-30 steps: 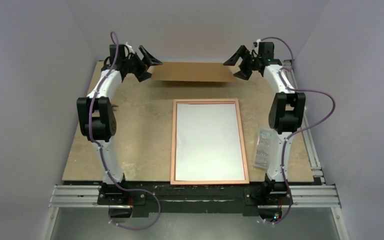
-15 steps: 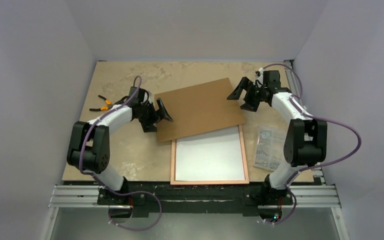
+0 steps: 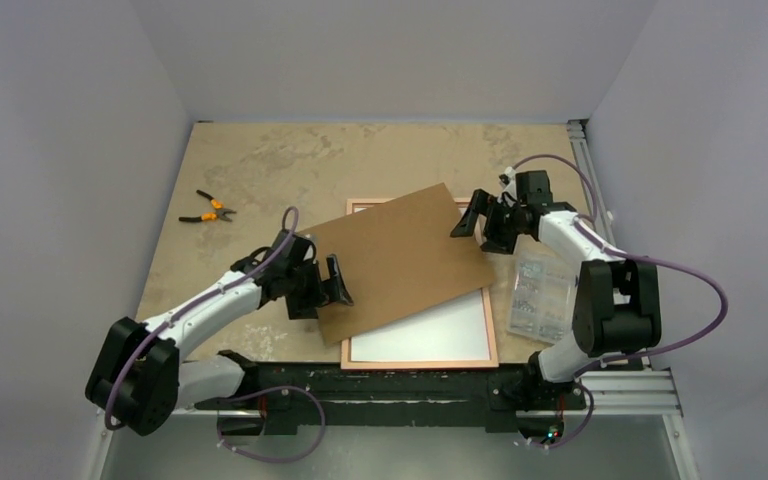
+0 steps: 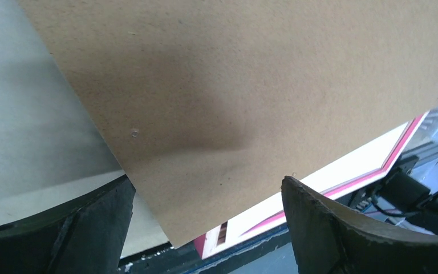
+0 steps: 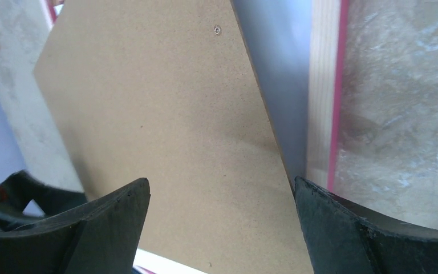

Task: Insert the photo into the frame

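Observation:
The frame (image 3: 491,335) lies back side up at the near middle of the table, tan with a pink edge. The photo's white back (image 3: 430,338) shows inside it; its picture side is hidden. A brown backing board (image 3: 395,260) lies askew over the frame's far part. My left gripper (image 3: 338,283) is open at the board's near left corner. My right gripper (image 3: 468,220) is open at its far right corner. In the left wrist view the board (image 4: 251,85) spans my open left gripper (image 4: 208,194) above the frame (image 4: 402,142). In the right wrist view the board (image 5: 165,114) fills my open right gripper (image 5: 221,194) beside the frame (image 5: 322,103).
Orange-handled pliers (image 3: 207,209) lie at the far left of the table. A clear plastic box (image 3: 535,295) of small parts lies right of the frame, close to the right arm. It does not show in the right wrist view (image 5: 399,97). Metal rails run along the near and right edges.
Both arms have come toward the near edge with the brown board. The board has dropped from the far side onto the frame, turned askew, and now covers most of the white back.

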